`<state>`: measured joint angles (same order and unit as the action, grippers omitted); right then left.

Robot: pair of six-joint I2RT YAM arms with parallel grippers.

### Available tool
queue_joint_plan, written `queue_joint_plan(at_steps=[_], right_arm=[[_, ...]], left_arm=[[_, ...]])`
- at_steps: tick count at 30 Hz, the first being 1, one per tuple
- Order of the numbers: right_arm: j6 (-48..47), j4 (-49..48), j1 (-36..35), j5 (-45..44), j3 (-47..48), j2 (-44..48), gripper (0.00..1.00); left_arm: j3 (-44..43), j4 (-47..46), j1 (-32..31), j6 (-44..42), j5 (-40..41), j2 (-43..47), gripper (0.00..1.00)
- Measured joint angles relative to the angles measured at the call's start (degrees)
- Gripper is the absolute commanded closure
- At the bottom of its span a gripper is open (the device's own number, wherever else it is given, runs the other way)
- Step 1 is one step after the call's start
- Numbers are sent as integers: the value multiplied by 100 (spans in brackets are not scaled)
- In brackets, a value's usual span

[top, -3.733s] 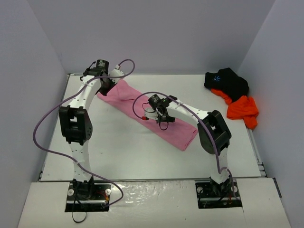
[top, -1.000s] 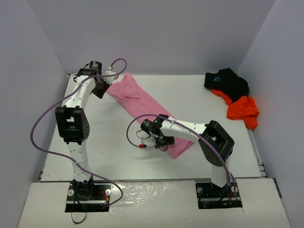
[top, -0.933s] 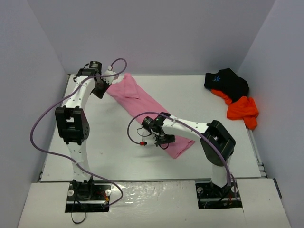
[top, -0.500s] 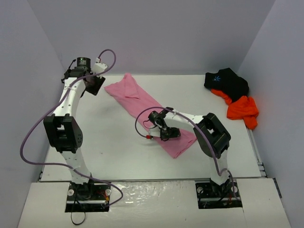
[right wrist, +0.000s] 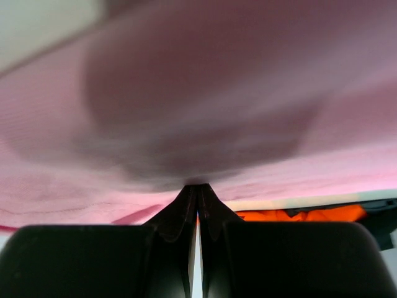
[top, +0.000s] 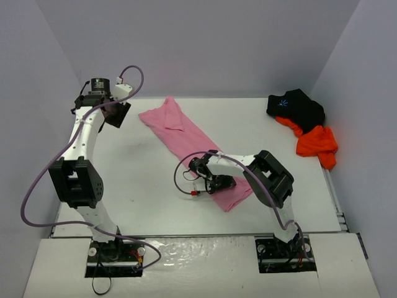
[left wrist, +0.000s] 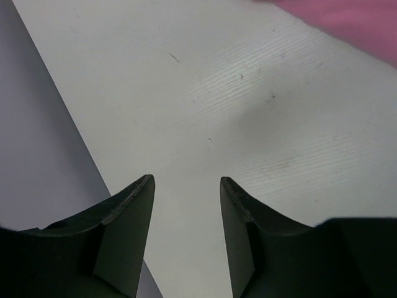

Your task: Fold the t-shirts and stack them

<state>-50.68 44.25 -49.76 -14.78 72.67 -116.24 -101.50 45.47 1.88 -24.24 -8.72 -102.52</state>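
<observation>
The pink t-shirt (top: pixel 186 139) lies as a long strip running diagonally from the back left toward the near middle. My right gripper (top: pixel 217 184) sits low on its near end. In the right wrist view its fingers (right wrist: pixel 197 188) are shut on pink cloth (right wrist: pixel 186 93), which bulges over the tips. My left gripper (top: pixel 116 114) hangs open at the back left, apart from the shirt's far end, with bare table between its fingers (left wrist: pixel 186 180) and the pink edge (left wrist: pixel 353 22) far off. The black t-shirt (top: pixel 296 105) and the orange t-shirt (top: pixel 316 144) lie crumpled together at the back right.
Grey walls close in the white table (top: pixel 149 180) on the left, back and right. The left wall (left wrist: pixel 37 155) is close beside my left gripper. A purple cable (top: pixel 43 180) loops off the left arm. The orange shirt (right wrist: pixel 291 214) shows past my right fingers.
My left gripper has let go of the pink shirt's far corner, opened and pulled back to the left. The right gripper stays shut on the near end and has clearly moved.
</observation>
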Motion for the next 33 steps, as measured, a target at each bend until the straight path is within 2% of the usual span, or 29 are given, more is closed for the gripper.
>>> queue_joint_plan(at_steps=[5,15,22,28,30,32,33], right_arm=[[4,398,-634,126,182,-184,100],[155,1278,-1248,740,1838,-1091,100],[188,865,-1936,1232,2535,-1213,100],[417,566,-1859,1191,2593,-1152,100],[505,432,-1791,1064,2614,-1103,95],[589,355,-1744,873,2657,-1018,81],[622,323,-1722,762,2680,-961,78]], left_arm=[[215,-31,153,8,22,116,56],[382,-97,169,10,16,358,56],[602,-112,195,8,-23,483,56],[661,-136,195,18,-79,483,56],[661,-146,195,36,-119,483,56],[661,-148,195,47,-164,483,56],[661,-148,195,49,-183,483,55]])
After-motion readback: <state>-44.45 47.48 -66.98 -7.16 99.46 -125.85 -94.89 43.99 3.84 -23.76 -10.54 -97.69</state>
